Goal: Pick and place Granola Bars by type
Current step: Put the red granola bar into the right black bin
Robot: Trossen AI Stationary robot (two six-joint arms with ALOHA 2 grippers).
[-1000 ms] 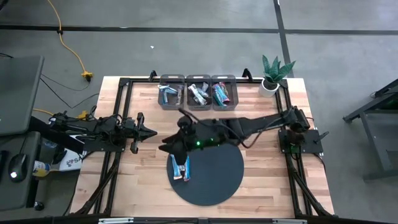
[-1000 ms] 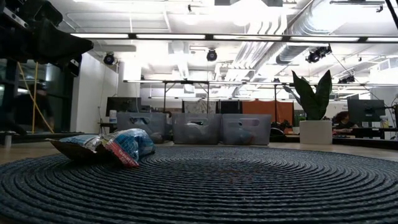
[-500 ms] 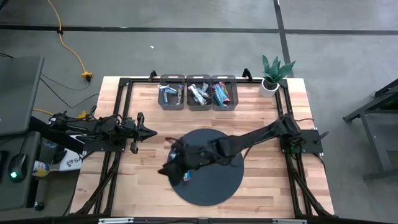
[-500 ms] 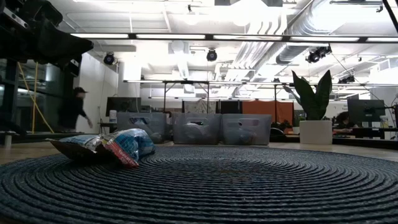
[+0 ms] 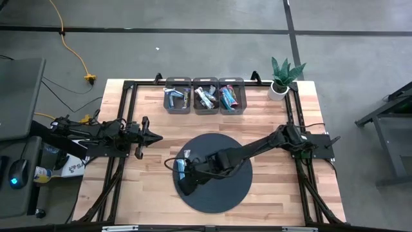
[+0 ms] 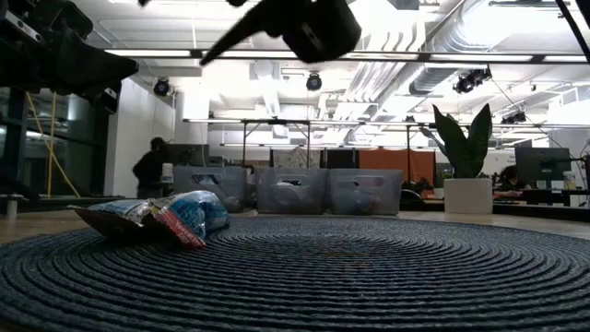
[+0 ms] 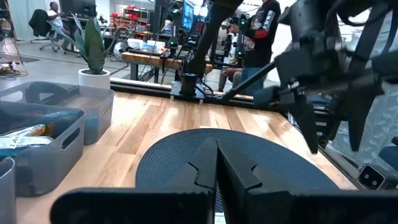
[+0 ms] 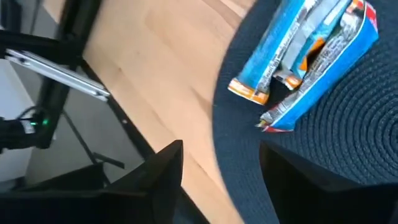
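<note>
I am in the approach step of another pick: my right arm reaches across the round dark mat (image 5: 222,183) with my right gripper (image 8: 217,180) hovering near the mat's left edge, fingers apart and holding nothing, while my left gripper (image 5: 156,136) waits with its fingers together over the wood to the mat's left. The Granola Bars (image 8: 305,59) left to sort, three blue-wrapped ones lying together, rest on the mat just beyond my fingertips, with the three grey bins (image 5: 205,95) at the table's far edge already holding others. Next, I judge, I must bring my open fingers over one bar, descend and close on it alone.
</note>
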